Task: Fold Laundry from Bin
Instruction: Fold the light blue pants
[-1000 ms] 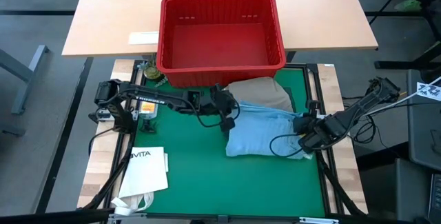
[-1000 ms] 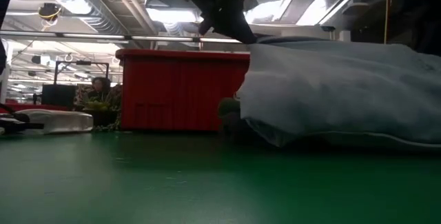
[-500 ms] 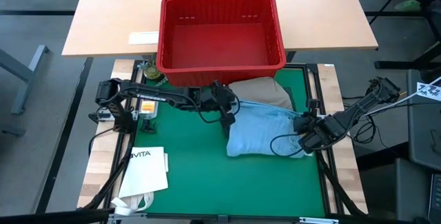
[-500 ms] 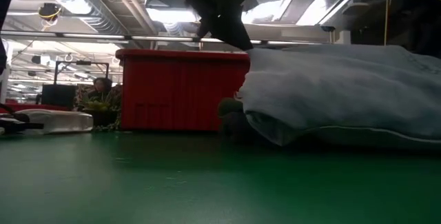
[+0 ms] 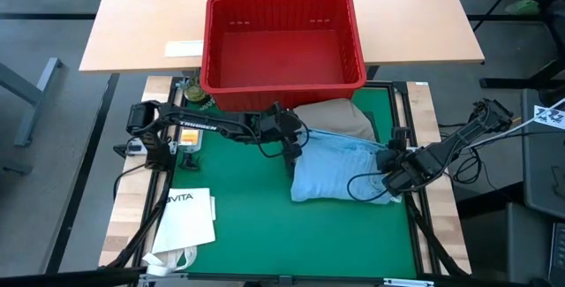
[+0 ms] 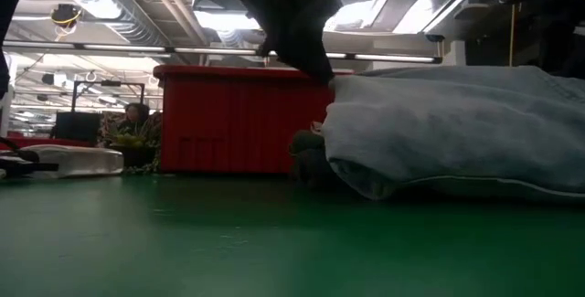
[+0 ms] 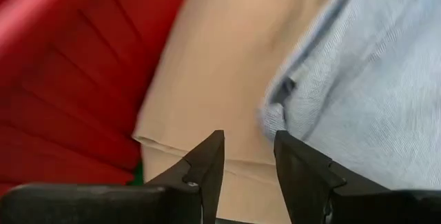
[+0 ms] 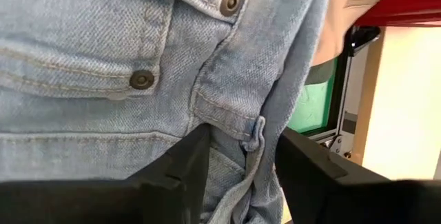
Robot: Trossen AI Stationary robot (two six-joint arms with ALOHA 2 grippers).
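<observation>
The folded light blue jeans lie on the green mat, their far edge against a khaki garment that rests by the red bin. My left gripper stands open at the jeans' left end; its wrist view shows the fingers over the khaki garment, beside the denim edge. My right gripper is open at the jeans' right end, its fingers either side of a denim seam near the rivets. My left gripper points slanting down at the jeans' left end; I cannot tell whether its open fingers touch the khaki cloth below them. My right gripper's open fingers flank the jeans' seam with the belt loop; I cannot tell whether they touch it.
The red bin stands at the mat's far edge, partly on a wooden table. A white paper bag printed VITA lies at the near left. A small object sits left of the bin. The mat's near half is bare except for the bag.
My left gripper has come down a little at the jeans' left end. In the low view the jeans' upper layer at that end has sunk lower onto the fold, while the rest of the jeans stays where it was.
</observation>
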